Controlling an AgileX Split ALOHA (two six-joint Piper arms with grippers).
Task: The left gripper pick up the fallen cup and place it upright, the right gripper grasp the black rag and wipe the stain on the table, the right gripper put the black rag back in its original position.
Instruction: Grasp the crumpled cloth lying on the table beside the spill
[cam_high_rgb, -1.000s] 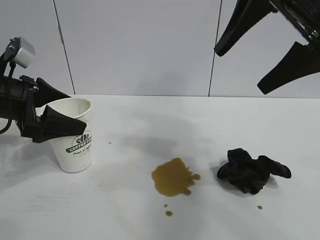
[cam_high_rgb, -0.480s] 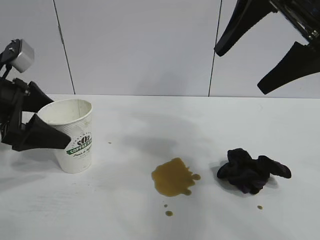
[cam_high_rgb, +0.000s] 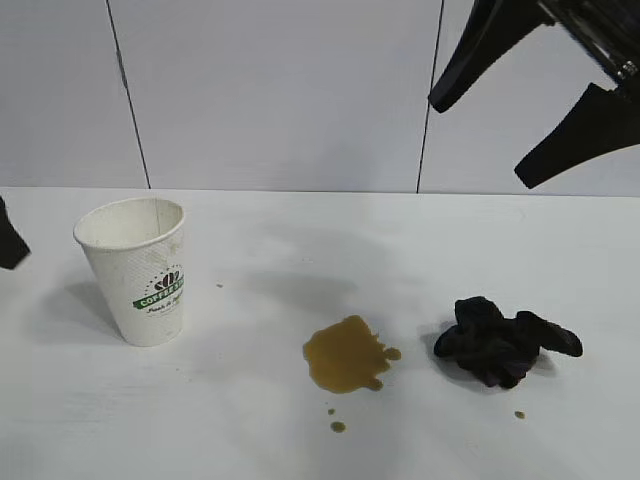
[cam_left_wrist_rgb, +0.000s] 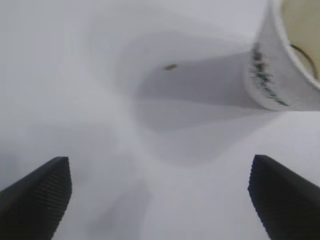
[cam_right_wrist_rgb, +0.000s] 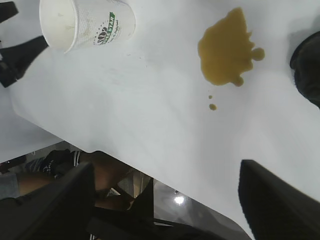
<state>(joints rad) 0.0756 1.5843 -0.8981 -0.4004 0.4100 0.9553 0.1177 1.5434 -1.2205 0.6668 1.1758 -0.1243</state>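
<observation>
Cup (cam_high_rgb: 137, 270) upright reading "COFFEE", left gripper (cam_left_wrist_rgb: 160, 200) fingers wide, right gripper (cam_high_rgb: 525, 110) spread wide above rag (cam_high_rgb: 503, 341)

wall: pale grey panelled wall (cam_high_rgb: 280, 95) behind the tabletop, split by dark vertical seams (cam_high_rgb: 127, 95) | speck: single tiny dark speck (cam_high_rgb: 219, 286) on the white surface, also in left wrist view (cam_left_wrist_rgb: 170, 66) | below table edge: part of a seated person (cam_right_wrist_rgb: 60, 167), details unclear | floor: small bright reflection (cam_right_wrist_rgb: 178, 199)
</observation>
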